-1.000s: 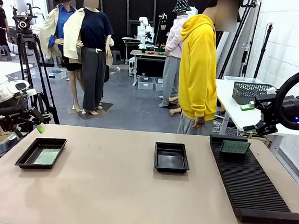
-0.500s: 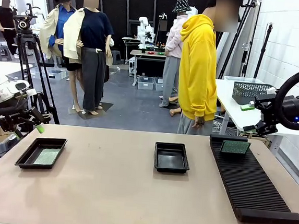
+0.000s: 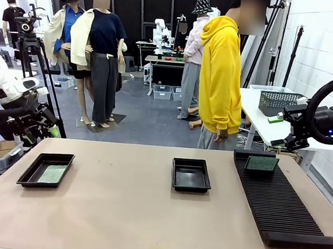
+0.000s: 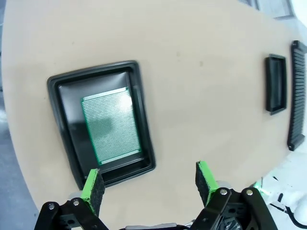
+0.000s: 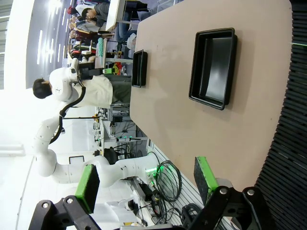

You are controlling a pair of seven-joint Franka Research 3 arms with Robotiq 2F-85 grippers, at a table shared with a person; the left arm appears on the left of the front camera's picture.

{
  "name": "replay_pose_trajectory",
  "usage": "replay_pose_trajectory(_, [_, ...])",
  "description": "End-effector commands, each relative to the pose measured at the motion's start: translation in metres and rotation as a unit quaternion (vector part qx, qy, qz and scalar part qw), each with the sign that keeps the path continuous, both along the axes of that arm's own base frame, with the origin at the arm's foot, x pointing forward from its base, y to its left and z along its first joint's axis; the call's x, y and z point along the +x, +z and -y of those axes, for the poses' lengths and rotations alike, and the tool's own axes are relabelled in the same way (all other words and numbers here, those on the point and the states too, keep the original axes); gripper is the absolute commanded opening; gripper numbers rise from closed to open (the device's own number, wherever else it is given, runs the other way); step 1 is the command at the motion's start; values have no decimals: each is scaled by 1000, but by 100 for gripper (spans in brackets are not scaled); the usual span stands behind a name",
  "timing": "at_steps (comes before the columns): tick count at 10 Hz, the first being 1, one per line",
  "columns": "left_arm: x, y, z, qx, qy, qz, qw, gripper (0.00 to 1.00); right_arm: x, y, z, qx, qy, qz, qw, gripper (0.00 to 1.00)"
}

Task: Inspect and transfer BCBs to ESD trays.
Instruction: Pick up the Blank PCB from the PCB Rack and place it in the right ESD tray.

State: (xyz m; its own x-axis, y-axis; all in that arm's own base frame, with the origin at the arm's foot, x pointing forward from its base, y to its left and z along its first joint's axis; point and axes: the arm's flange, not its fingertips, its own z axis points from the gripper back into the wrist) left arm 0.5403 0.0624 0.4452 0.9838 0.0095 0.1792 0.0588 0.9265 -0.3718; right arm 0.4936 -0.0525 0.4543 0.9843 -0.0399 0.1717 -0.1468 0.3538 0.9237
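"So, the front view?"
"The left hand (image 3: 44, 130) hangs at the desk's (image 3: 122, 225) nine o'clock and the right hand (image 3: 278, 131) at two. One BCB (image 3: 52, 174) lies in the left ESD tray (image 3: 28, 173), and a second BCB (image 3: 261, 164) sits on the rack (image 3: 281, 210)."
"Left wrist?"
"Fingers apart, with that board at eleven o'clock."
"Right wrist?"
"Fingers apart, with the middle tray (image 5: 195, 67) at one o'clock."

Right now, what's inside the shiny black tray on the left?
A thin flat green rectangular circuit board lies on the floor of the shallow glossy black plastic tray, with bare floor beside it. Anything under the board is covered.
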Motion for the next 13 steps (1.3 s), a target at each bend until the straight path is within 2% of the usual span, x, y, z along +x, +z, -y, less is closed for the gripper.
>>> replay_pose_trajectory(1, [-6, 4, -23, -67, -30, 21, 997, 100, 0, 2, -2, -11, -5, -8, 1000, 100])
replay_pose_trajectory(5, [-16, -8, -61, -202, -94, 76, 972, 100, 0, 2, -2, -11, -5, -8, 1000, 100])
replay_pose_trajectory(7, [-18, -10, -76, -272, -121, 100, 949, 100, 0, 2, -2, -11, -5, -8, 1000, 100])
replay_pose_trajectory(10, [-20, 5, -86, -326, -106, 51, 938, 100, 0, 2, -2, -11, -5, -8, 1000, 100])
replay_pose_trajectory(12, [-14, 9, -98, -362, -81, -20, 928, 100, 0, 2, -2, -11, -5, -8, 1000, 100])
replay_pose_trajectory(13, [-11, 9, -104, -367, -74, -37, 927, 100, 0, 2, -2, -11, -5, -8, 1000, 100])
